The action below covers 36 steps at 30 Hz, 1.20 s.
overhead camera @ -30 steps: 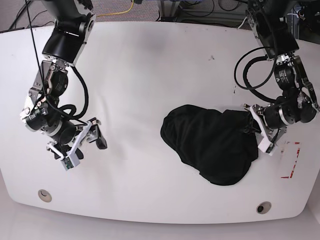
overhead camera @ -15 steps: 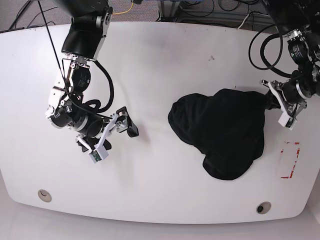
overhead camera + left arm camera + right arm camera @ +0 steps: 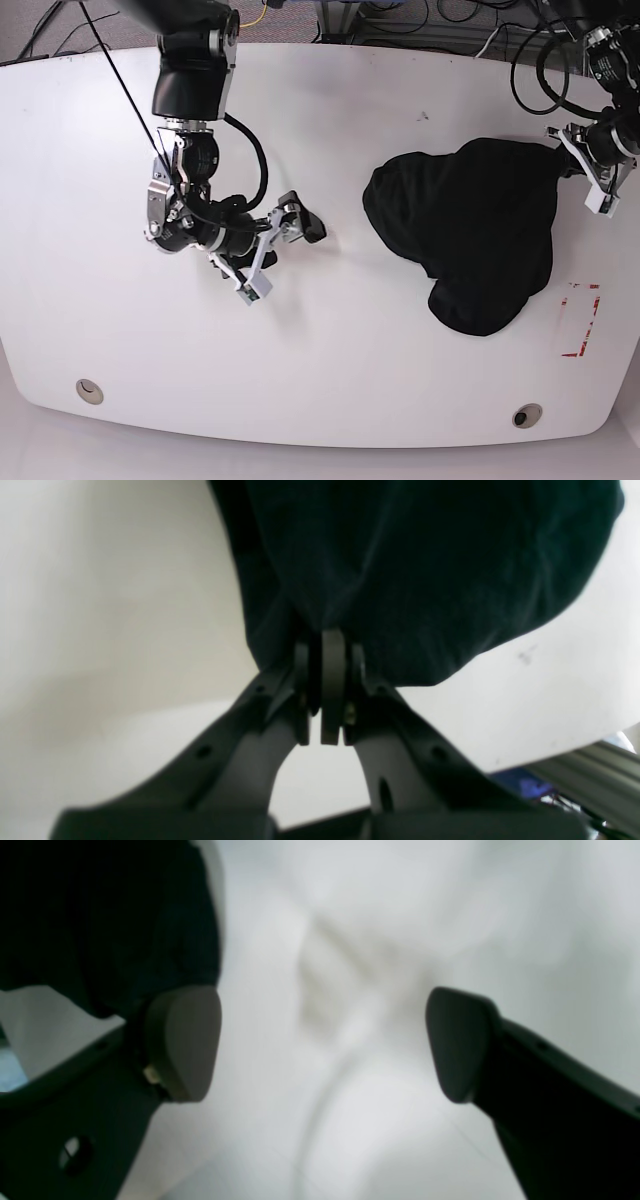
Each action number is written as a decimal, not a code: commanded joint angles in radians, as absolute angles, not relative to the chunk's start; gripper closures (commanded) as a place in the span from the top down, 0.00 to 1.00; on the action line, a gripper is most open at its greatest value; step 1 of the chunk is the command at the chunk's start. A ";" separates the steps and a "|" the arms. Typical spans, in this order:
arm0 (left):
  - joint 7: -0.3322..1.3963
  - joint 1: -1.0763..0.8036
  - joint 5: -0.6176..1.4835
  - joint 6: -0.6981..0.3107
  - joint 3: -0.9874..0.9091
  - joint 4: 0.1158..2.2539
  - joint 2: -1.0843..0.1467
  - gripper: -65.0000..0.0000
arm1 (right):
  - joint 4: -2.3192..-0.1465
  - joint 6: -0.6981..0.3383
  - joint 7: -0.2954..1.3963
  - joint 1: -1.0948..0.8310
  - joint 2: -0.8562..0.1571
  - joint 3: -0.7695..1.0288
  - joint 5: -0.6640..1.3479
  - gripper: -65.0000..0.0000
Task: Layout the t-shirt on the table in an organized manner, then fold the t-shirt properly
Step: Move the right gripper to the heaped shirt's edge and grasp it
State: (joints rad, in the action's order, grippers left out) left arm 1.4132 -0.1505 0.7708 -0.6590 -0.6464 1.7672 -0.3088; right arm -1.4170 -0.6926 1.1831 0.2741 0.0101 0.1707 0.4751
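Pinching t-shirt [image 3: 425, 570] in left fingers [image 3: 332, 670] (closed), right fingers [image 3: 185, 1040] spread, empty

Base view bright & even, light from overhead; soft shadows under arms, mild sheen on white surface [image 3: 330, 380], edges bowed by wide lens. Both wrist views soft & blurry, esp right wrist. T-shirt [image 3: 480, 230] reads near-featureless black; left pincer [image 3: 325, 695] dark, backlit

**Open table ahead of the right claw, cloth beyond**

Between the right gripper [image 3: 290, 235] and the t-shirt [image 3: 470, 235] lies bare table [image 3: 340, 330], free to cross. Nothing sits between its spread jaws. The heaped shirt blocks the far side, bunched up against the left gripper [image 3: 572, 160].
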 commanded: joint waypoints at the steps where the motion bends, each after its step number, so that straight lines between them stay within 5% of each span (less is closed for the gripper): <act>1: 1.396 -0.154 0.789 -0.659 -0.654 1.784 -0.328 0.00 | -1.432 -0.698 1.159 0.306 0.044 0.171 0.495 0.97; 36: 1.396 -0.168 0.789 -0.661 -0.650 1.787 -0.325 0.00 | -1.239 -0.698 1.161 0.266 0.157 0.035 0.507 0.97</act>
